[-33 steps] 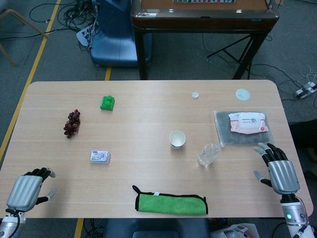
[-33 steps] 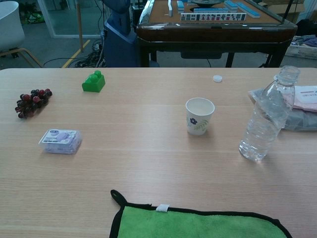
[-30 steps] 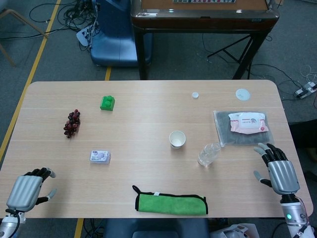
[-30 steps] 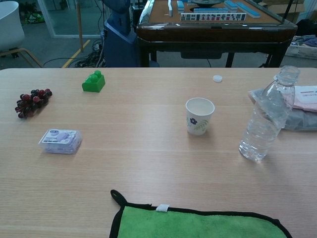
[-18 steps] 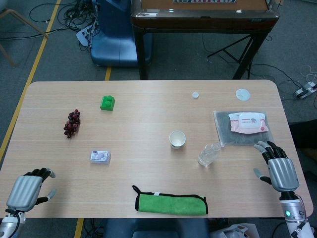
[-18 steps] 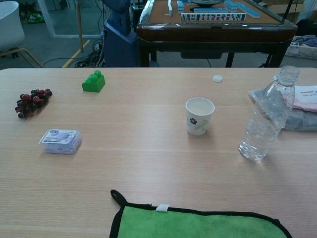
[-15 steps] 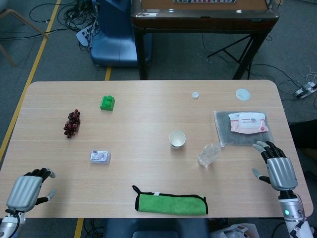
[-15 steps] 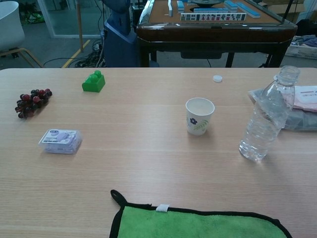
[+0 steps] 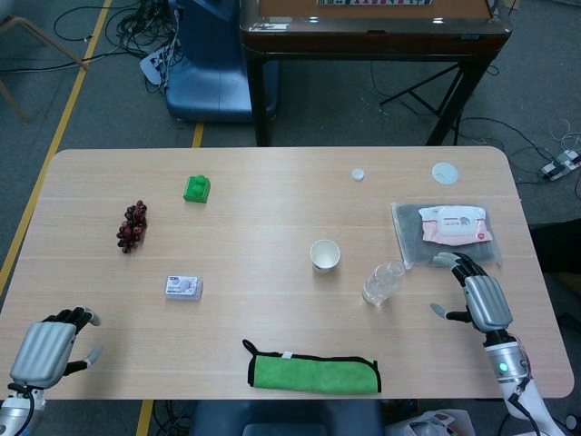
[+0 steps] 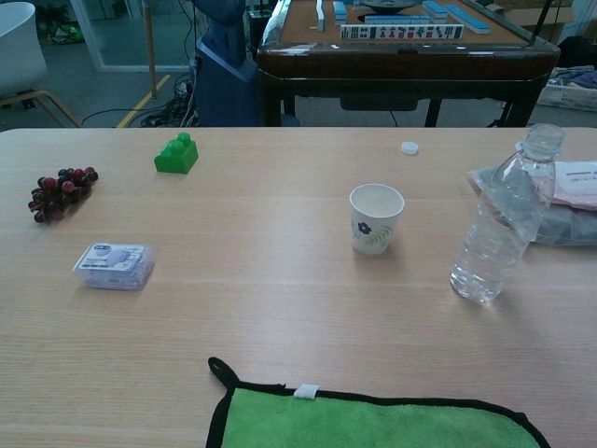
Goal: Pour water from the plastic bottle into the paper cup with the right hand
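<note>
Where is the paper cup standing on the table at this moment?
In the head view the paper cup stands upright right of the table's centre, just left of the plastic bottle and apart from it, beyond the green cloth.

Nothing here can be read from where I stand. The wipes pack (image 9: 456, 224) bears a label too small to make out. The paper cup (image 10: 376, 217) shows only a flower print.

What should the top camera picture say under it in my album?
Robot's right hand reaches toward an uncapped plastic bottle beside a paper cup.
</note>
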